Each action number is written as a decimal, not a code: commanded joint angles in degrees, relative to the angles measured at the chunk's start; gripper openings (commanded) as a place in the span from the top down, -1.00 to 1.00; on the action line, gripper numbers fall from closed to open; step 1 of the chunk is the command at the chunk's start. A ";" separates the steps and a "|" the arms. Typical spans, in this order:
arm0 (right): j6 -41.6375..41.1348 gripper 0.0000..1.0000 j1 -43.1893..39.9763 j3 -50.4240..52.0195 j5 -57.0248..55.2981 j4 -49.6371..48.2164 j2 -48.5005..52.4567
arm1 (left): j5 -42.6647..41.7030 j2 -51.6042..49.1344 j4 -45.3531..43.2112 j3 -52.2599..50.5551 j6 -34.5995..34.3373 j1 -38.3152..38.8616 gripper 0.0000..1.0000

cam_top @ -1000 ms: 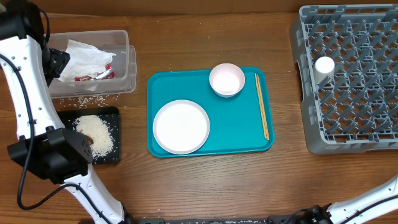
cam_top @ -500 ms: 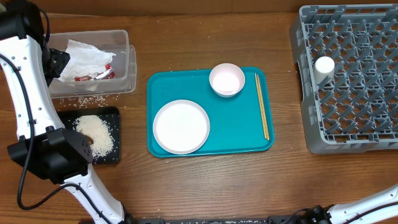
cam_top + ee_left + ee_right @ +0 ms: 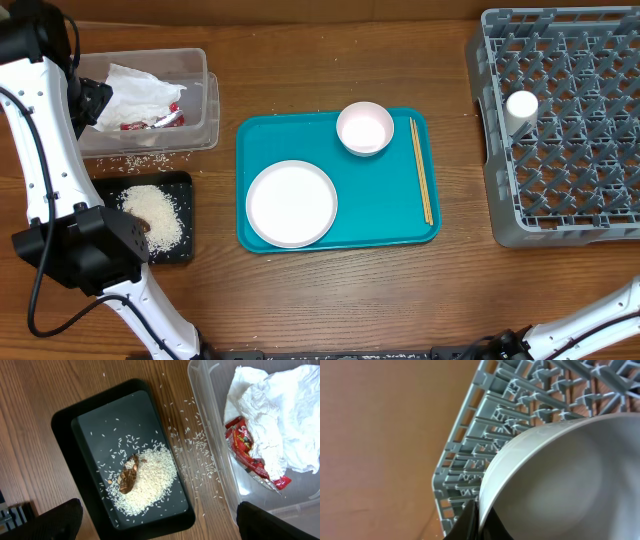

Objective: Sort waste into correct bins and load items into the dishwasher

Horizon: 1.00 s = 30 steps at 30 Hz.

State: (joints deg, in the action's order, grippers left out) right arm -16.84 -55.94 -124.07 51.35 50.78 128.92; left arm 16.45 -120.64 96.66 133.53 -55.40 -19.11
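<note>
Hardly anything is changing since a second ago. Only the right arm (image 3: 590, 312), at the lower right edge of the overhead view, is sitting a touch differently; everything on the table is staying put.

The left gripper (image 3: 157, 512) is hanging wide open and empty above the black tray (image 3: 100, 435). The right gripper (image 3: 477, 522) is pinching the rim of the grey dish (image 3: 570, 480), which is hanging tilted over a corner of the rack (image 3: 470, 425).

Judgement: the racking step is under way. Doing it well is going to mean:
- carrying the dish further in over the grid
- standing it on edge between pegs, clear of the cup (image 3: 521, 106)
- letting go only once the pegs are bearing it; released near the corner, it is likely tipping out

Count, left to right:
- one clear tub (image 3: 200, 60) holding one napkin (image 3: 135, 85) and a red packet (image 3: 245, 452) (one or two, cannot tell)
- one black tray bearing one rice pile (image 3: 150, 480) and one brown scrap (image 3: 129, 477), with loose grains lying beside it
- one teal tray (image 3: 385, 215) carrying one plate (image 3: 291, 203), one bowl (image 3: 365, 127) and two chopsticks (image 3: 422, 170)
- one rack with one cup in it
- one grey dish
</note>
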 commanded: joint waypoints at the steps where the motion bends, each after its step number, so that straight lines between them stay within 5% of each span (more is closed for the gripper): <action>1: 0.37 0.92 -1.16 0.22 -2.89 0.15 1.92 | 0.42 1.11 0.15 -0.02 -0.76 0.39 -0.99; 8: 2.34 0.92 -1.62 0.24 -6.47 2.14 2.21 | 0.42 1.11 0.15 -0.02 -0.76 0.39 -1.00; 18: 3.48 0.92 -0.94 0.26 2.97 0.46 4.00 | 0.42 1.11 0.15 -0.02 -0.76 0.39 -0.99; 30: 6.75 0.85 -1.95 0.26 -5.31 6.08 4.09 | 0.42 1.11 0.15 -0.02 -0.76 0.39 -1.00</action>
State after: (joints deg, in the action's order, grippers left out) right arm -12.27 -57.08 -124.07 50.17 55.70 132.18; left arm 16.45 -120.64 96.66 133.53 -55.40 -19.11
